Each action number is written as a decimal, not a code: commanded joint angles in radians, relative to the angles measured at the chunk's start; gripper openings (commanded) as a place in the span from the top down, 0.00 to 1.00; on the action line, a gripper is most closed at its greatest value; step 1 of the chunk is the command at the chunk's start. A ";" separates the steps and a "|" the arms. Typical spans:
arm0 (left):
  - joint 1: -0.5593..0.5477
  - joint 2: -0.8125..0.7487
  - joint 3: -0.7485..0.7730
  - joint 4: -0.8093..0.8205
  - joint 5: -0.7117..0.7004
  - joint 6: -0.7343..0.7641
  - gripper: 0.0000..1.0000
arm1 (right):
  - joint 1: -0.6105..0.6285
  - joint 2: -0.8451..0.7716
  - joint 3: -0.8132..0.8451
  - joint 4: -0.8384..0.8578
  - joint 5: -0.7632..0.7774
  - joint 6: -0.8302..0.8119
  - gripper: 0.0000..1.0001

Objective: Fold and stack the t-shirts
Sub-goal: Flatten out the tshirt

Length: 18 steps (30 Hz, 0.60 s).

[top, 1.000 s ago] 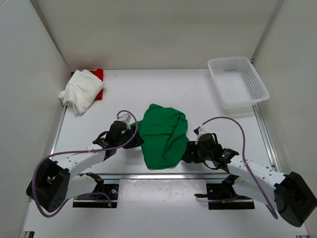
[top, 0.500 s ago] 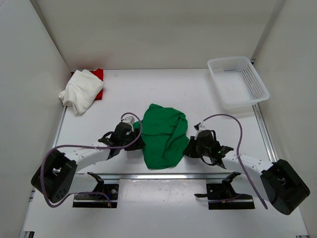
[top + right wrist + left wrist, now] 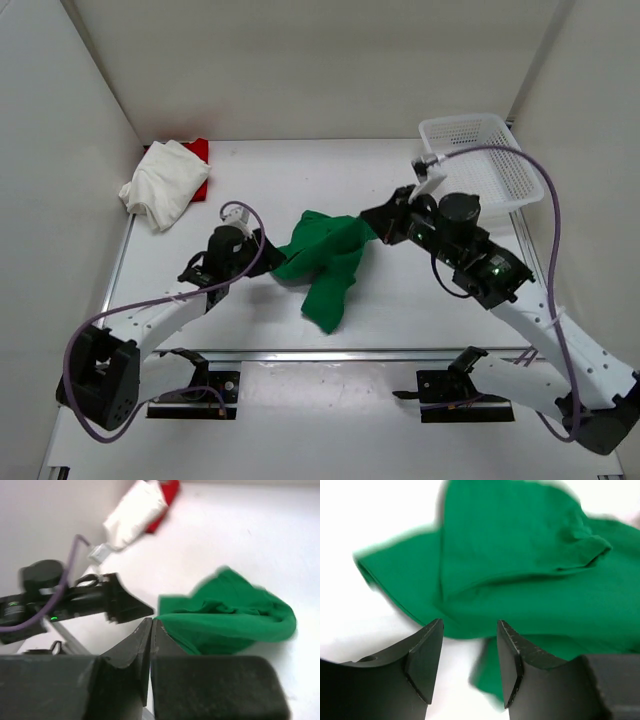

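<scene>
**Insp.:** Status of green t-shirt (image 3: 325, 262)?

**Tech:** It's lying bunched mid-table (image 3: 300, 180), betw. both arms. Its far-right corner is meeting the right gripper (image 3: 372, 226).

**Insp.:** Grip there?

**Tech:** Wrist cam is showing the fingers pressed together, pinching the cloth edge at the tips.

**Insp.:** Other side?

**Tech:** The left gripper (image 3: 467, 630) is sitting just beside the shirt's left edge, fingers apart, nothing betw. them.

**Insp.:** Remaining items?

**Tech:** The white t-shirt (image 3: 163, 183) is lying crumpled in the far-left corner, partly covering the red t-shirt (image 3: 200, 150). The basket (image 3: 480, 160) is standing far right.
</scene>
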 commanded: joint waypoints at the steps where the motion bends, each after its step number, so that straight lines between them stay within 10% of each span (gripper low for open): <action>1: 0.079 -0.080 0.067 0.000 0.072 -0.017 0.43 | 0.131 0.114 0.267 -0.081 0.106 -0.118 1.00; 6: 0.173 -0.157 0.104 -0.050 0.094 -0.016 0.43 | 0.375 0.344 0.709 -0.219 0.343 -0.309 1.00; 18: 0.240 -0.167 0.121 -0.096 0.079 0.049 0.43 | -0.160 0.756 0.890 -0.199 -0.205 -0.249 1.00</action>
